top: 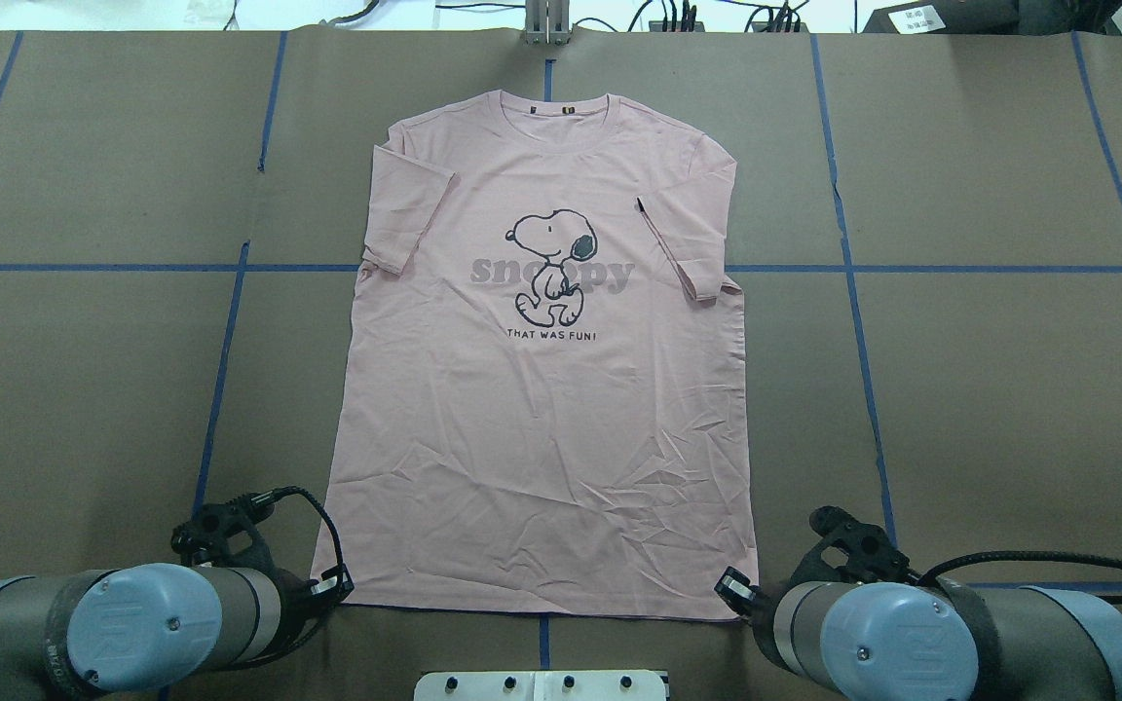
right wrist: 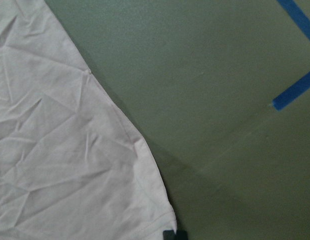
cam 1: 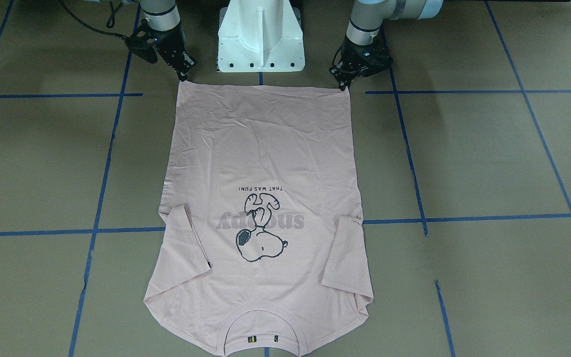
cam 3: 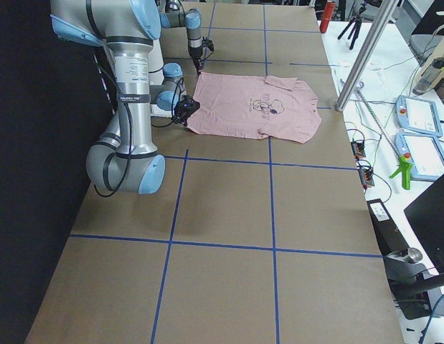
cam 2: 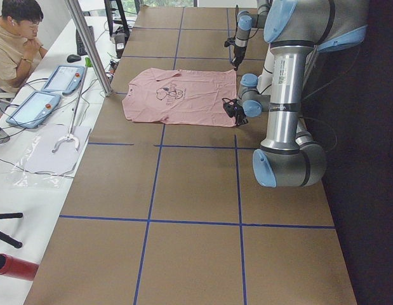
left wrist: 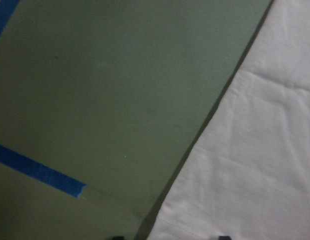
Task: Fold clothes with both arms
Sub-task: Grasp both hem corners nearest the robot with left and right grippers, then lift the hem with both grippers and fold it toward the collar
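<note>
The pale pink T-shirt (cam 1: 265, 148) lies flat with the cartoon dog print up, collar away from me and both sleeves folded inward; it also shows in the overhead view (top: 542, 438). My left gripper (cam 1: 341, 85) is at the near hem corner on my left. In the left wrist view its jaws stand apart over the hem edge (left wrist: 255, 160). My right gripper (cam 1: 185, 75) is at the other near hem corner. In the right wrist view its tips (right wrist: 174, 234) are together on the shirt's corner (right wrist: 59, 150).
The white pedestal base (cam 1: 260, 39) stands between the arms, just behind the hem. Blue tape lines (top: 853, 268) cross the brown table. A metal post (top: 546, 24) stands beyond the collar. An operator (cam 2: 15, 38) sits with tablets at the far side.
</note>
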You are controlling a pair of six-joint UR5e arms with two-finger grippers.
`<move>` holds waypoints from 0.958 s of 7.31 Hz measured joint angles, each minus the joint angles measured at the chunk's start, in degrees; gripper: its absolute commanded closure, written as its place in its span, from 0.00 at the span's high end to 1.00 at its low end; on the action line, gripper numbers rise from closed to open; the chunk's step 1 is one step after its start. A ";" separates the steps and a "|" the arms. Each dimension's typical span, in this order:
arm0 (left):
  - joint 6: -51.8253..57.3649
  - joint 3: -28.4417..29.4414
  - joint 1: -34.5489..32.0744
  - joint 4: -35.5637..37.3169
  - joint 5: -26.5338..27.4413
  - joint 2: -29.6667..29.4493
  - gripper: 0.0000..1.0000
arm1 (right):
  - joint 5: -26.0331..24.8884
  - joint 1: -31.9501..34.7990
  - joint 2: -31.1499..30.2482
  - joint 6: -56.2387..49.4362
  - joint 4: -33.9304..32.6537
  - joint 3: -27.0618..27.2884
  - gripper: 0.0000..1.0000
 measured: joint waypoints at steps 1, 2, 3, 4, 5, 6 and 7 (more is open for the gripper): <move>-0.03 -0.37 0.06 0.42 0.02 -0.03 0.00 | -0.02 0.03 -0.03 0.04 0.00 0.02 0.00; -0.06 -0.64 0.13 0.74 0.21 -0.07 0.00 | -0.05 0.08 -0.09 0.11 0.00 0.05 0.00; -0.10 -1.31 0.41 1.27 0.61 -0.17 0.00 | -0.09 0.17 -0.27 0.17 0.00 0.15 0.00; -0.74 -3.33 1.26 2.91 0.96 -0.32 0.00 | -0.13 0.19 -0.86 0.23 0.00 0.61 0.00; -2.87 -6.74 2.72 5.64 1.01 -0.40 0.00 | -0.19 -0.15 -2.44 0.32 0.02 2.04 0.00; -5.20 -9.85 4.17 7.93 1.01 -0.47 0.00 | -0.32 -0.72 -4.98 0.38 0.03 4.57 0.00; -6.22 -11.48 5.04 9.51 1.04 -0.85 0.00 | -0.60 -0.77 -7.05 0.41 0.03 6.98 0.00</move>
